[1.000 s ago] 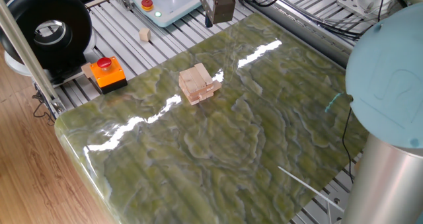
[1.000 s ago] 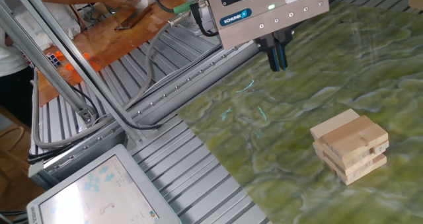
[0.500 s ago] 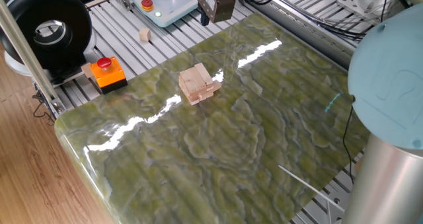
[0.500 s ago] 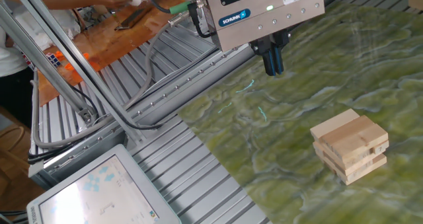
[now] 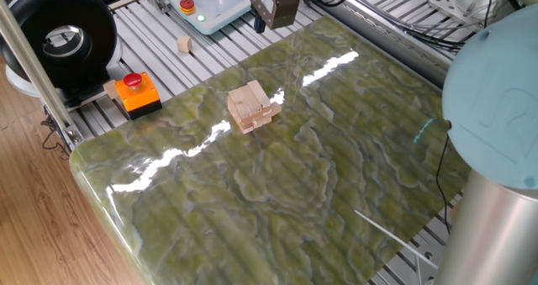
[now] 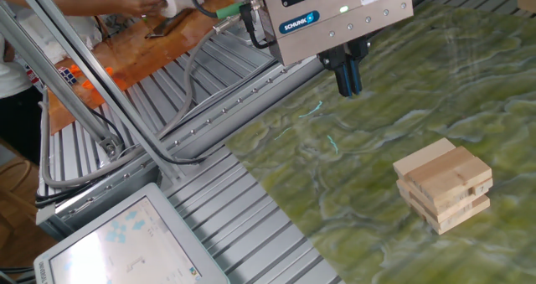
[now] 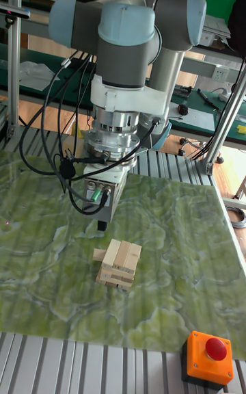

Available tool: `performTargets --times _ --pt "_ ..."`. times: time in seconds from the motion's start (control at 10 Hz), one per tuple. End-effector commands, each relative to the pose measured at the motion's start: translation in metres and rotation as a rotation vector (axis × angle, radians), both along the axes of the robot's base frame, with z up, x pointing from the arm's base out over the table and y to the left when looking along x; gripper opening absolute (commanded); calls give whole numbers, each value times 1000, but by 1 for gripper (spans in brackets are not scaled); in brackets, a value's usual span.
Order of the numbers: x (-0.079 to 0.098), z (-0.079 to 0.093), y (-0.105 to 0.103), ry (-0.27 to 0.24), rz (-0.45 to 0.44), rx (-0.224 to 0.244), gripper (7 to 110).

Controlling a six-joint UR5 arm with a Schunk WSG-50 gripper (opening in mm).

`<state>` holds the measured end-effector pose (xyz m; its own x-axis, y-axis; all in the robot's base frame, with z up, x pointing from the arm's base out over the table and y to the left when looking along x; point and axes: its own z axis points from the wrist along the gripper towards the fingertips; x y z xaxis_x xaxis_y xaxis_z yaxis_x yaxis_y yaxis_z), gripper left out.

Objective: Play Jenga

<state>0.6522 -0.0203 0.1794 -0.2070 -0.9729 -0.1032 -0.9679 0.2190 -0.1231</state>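
The robot's silver two-finger gripper, jaws pinched together on nothing, hovers apart from the small pale wooden Jenga stack on the green marbled table.

Tool top cut off.

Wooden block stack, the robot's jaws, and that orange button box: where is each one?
Wooden block stack (image 6: 442,186), the other fixed view, on its top bar.
Gripper (image 6: 348,81), the other fixed view, at the dark tips.
Orange button box (image 5: 134,92), one fixed view, on its body.
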Motion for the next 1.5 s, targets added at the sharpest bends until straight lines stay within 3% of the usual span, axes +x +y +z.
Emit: performTargets --times 0.0,0.3,0.6,0.7,1.0,1.1,1.4 --pt "0 2 4 -1 3 18 7" --pt "-8 1 3 32 -25 19 7" --pt "-34 -2 -5 148 -170 -5 7" --pt "-37 -2 -10 160 -192 -21 7" --pt "-24 -1 -36 96 -67 -133 7" --pt "-19 -1 -35 78 -21 -134 7" --pt "-16 -1 -27 64 -2 -106 7"
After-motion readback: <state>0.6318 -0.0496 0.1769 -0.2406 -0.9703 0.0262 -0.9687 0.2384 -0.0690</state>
